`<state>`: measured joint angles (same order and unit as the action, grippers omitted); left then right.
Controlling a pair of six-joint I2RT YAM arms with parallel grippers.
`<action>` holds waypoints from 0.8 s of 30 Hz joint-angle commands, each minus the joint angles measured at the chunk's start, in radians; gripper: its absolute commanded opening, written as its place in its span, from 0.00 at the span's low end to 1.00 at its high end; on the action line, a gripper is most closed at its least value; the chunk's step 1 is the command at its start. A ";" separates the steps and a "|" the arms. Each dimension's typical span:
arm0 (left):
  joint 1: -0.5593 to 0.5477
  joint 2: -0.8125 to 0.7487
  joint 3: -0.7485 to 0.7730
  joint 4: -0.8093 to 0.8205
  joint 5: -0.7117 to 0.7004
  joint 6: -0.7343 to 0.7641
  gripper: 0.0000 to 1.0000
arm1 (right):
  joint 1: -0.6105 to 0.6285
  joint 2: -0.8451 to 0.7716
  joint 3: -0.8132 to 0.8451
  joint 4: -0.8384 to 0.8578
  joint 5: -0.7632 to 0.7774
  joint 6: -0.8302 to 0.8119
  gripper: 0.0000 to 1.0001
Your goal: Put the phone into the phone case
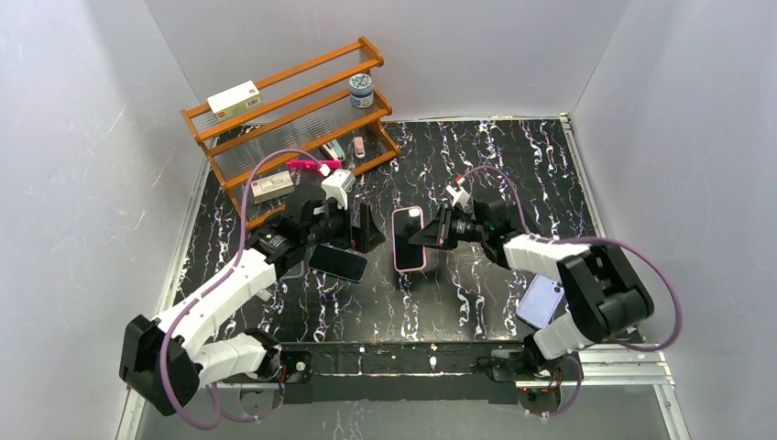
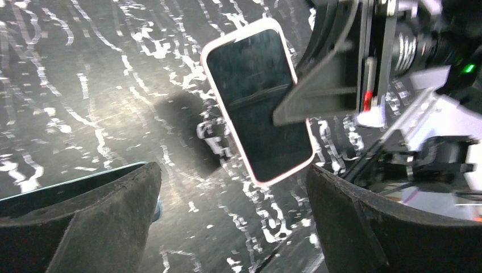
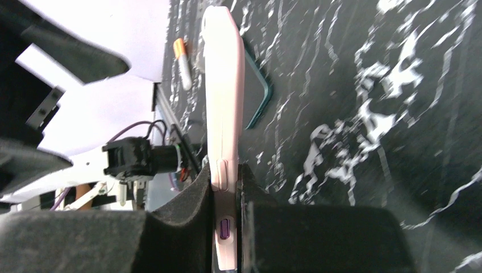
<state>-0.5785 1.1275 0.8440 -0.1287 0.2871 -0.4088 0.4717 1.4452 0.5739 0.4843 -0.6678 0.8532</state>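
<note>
A phone with a dark screen sits in a pink case (image 1: pixel 409 238) and is held off the black marbled table (image 1: pixel 476 165). My right gripper (image 1: pixel 436 234) is shut on its right edge. In the right wrist view the case (image 3: pixel 223 102) stands edge-on between my pads, with a purple side button showing, and my right gripper (image 3: pixel 227 227) clamps it. My left gripper (image 1: pixel 365 231) is open and empty just left of the phone. In the left wrist view the phone (image 2: pixel 256 102) faces me beyond my open gripper (image 2: pixel 233 222).
A dark phone with a teal rim (image 1: pixel 337 262) lies flat under my left arm; its rim also shows in the left wrist view (image 2: pixel 68 181) and the right wrist view (image 3: pixel 260 96). A lavender phone (image 1: pixel 541 301) lies at the right front. A wooden rack (image 1: pixel 293 119) with small items stands at the back left.
</note>
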 commanded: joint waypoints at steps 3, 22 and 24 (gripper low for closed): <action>0.000 -0.107 -0.008 -0.171 -0.156 0.153 0.98 | -0.076 0.218 0.216 -0.041 -0.059 -0.135 0.01; 0.000 -0.166 -0.029 -0.192 -0.249 0.188 0.98 | -0.147 0.458 0.431 -0.375 0.069 -0.242 0.50; 0.000 -0.170 -0.031 -0.194 -0.256 0.186 0.98 | -0.151 0.434 0.433 -0.426 0.113 -0.243 0.57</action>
<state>-0.5785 0.9871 0.8181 -0.3012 0.0639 -0.2352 0.3325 1.9194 0.9653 0.1932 -0.6575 0.6571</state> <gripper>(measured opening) 0.981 0.508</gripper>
